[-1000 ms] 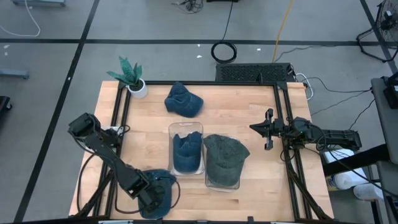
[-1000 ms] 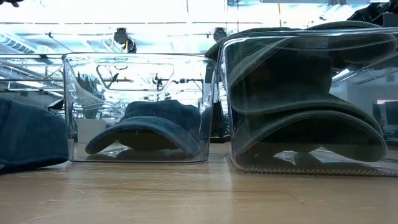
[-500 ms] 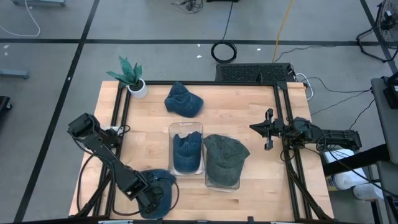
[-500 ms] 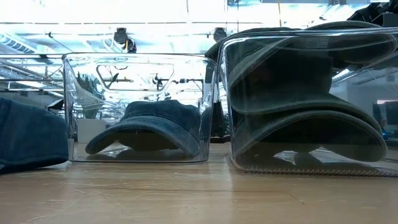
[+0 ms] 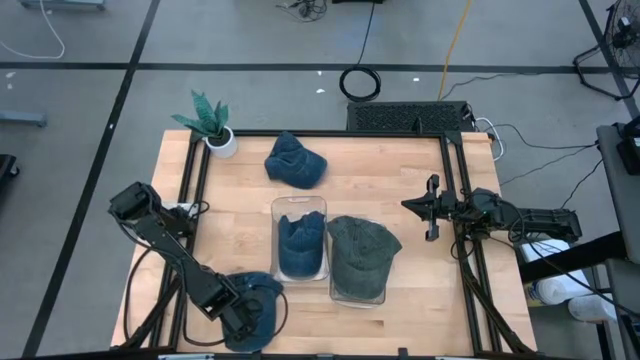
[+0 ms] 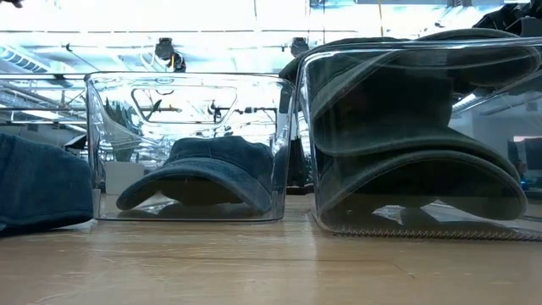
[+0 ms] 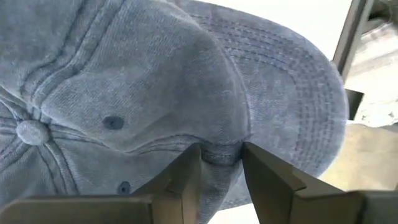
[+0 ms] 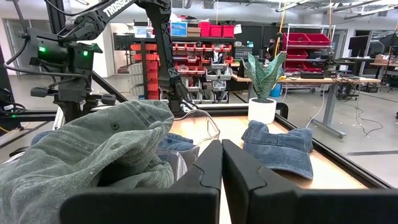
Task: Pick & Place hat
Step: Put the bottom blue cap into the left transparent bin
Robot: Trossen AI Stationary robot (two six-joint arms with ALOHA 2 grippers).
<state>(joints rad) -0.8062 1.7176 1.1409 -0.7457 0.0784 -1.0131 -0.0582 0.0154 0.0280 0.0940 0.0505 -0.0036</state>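
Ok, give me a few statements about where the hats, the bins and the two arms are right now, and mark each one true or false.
1. The left gripper is closing its jaws on a fold of the blue hat at the table's near left corner. True.
2. The right gripper hangs over the green hat. False: it waits at the table's right side, jaws shut and empty.
3. The left clear bin holds a blue hat. True.
4. The green hat lies flat on the bare table. False: it sits on the right clear bin.
5. The potted plant stands between the two bins. False: it stands at the far left corner.
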